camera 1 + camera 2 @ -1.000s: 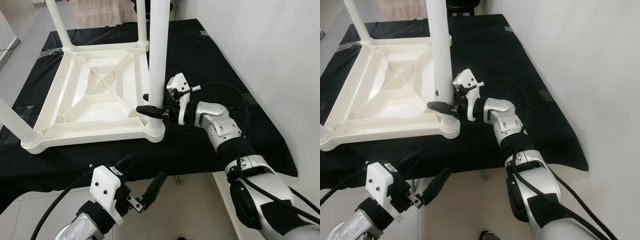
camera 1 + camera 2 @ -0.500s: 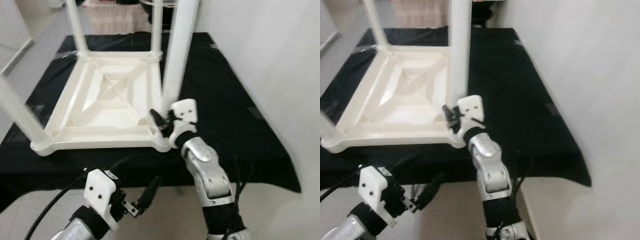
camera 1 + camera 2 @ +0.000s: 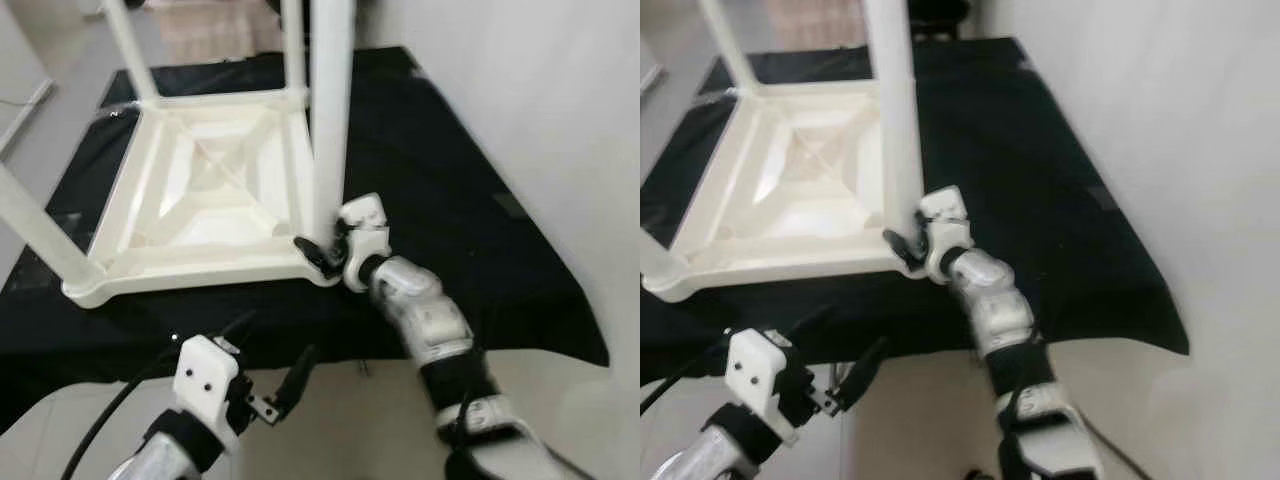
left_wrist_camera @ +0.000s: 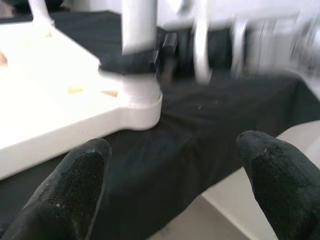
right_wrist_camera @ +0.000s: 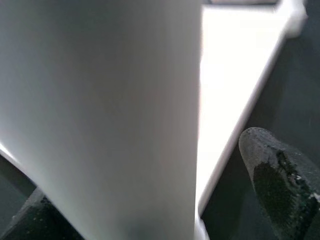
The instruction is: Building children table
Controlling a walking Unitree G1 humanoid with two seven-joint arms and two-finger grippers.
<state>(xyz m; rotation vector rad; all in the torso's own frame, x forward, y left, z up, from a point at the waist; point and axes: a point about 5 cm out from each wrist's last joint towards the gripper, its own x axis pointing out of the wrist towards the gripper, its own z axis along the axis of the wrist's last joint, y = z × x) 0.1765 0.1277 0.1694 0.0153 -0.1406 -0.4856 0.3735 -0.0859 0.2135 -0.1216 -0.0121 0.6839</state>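
We find right gripper (image 3: 322, 256) open around leg (image 3: 331, 110) at tabletop (image 3: 215, 190) corner; left gripper (image 3: 285, 385) open, below cloth (image 3: 450, 190) edge.

Head cams look down; wrist cams close-up.

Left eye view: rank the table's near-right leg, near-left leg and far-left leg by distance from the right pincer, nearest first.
1. Near-right leg: between the right pincer's fingers, at the corner.
2. Near-left leg: along the table's front edge, robot's left.
3. Far-left leg: at the opposite back corner.
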